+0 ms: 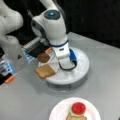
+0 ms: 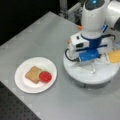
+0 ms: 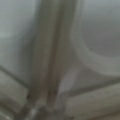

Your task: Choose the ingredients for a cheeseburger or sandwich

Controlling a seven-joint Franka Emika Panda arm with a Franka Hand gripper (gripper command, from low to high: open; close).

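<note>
We're right down over the white segmented tray [image 1: 82, 71] now, the arm's wrist hanging low above its middle in both front views. The gripper [image 2: 86, 65] itself sits buried under the wrist housing, and we cannot tell whether the fingers are spread, pressed together or pinching anything; no view shows them plainly.

Where are the ingredients? In a front view a toast square [image 1: 45, 71] lies on the tray's left rim with the dark brown patty [image 1: 43, 58] just behind it. The yellow cheese square [image 2: 114, 56] shows in a front view at the tray's right side, just beside the arm's blue part. The sandwich [image 2: 38, 75] sits on the white plate [image 2: 25, 85], well apart from the tray on the grey bench [image 2: 45, 37]: toast, a sliver of green disc [image 1: 71, 112], and the red disc [image 1: 78, 108] on top.

What could go wrong? We judge the tray's raised dividers to be the trap: the wrist view shows pale ridges very close, so a descent that lands on a ridge could miss the piece or shove the tray. The toast overhanging the rim looks easy to knock off.

And the views split the job. Only one front view gives us the patty and spare toast; only its partner gives us the cheese. The wrist view offers tray walls, no ingredient we can name.
</note>
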